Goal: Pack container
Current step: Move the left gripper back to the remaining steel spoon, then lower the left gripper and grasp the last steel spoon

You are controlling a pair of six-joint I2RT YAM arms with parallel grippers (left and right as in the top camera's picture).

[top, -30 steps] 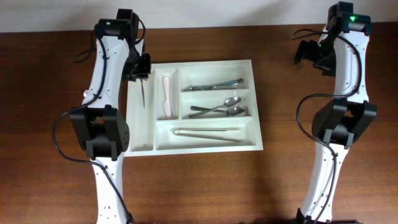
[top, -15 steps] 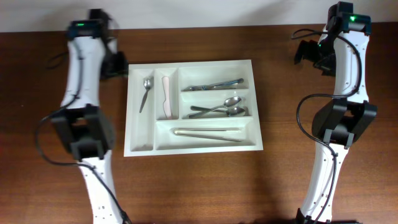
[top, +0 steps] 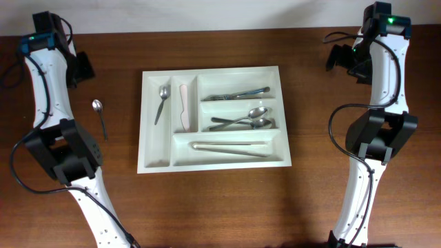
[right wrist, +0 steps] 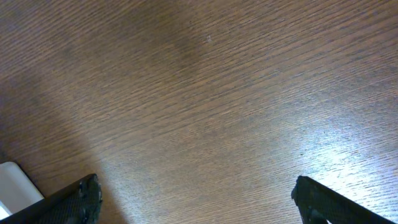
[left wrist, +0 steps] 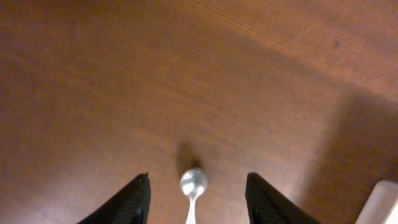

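Note:
The white container [top: 157, 148] lies mid-table. It holds a spoon [top: 162, 102] in the leftmost narrow slot, a white-handled utensil [top: 184, 107] beside it, forks [top: 238, 92], two spoons [top: 247, 120] and a long metal piece [top: 231, 148]. A loose spoon [top: 100, 117] lies on the table left of the container. My left gripper [top: 79, 69] hovers open just beyond its bowl. In the left wrist view the spoon's bowl [left wrist: 193, 182] shows between the open gripper [left wrist: 198, 199], with a gap on each side. My right gripper [top: 341, 58] is open at the far right, with nothing in it [right wrist: 196, 199].
A white corner of the container [left wrist: 382, 202] shows at the lower right of the left wrist view. Another corner [right wrist: 15, 186] shows at the lower left of the right wrist view. Both arm bases stand at the table's front edge.
My left arm has swung left from over the container's leftmost slot, leaving a spoon in it, and now hangs over the loose spoon on the table. The right arm has not moved.

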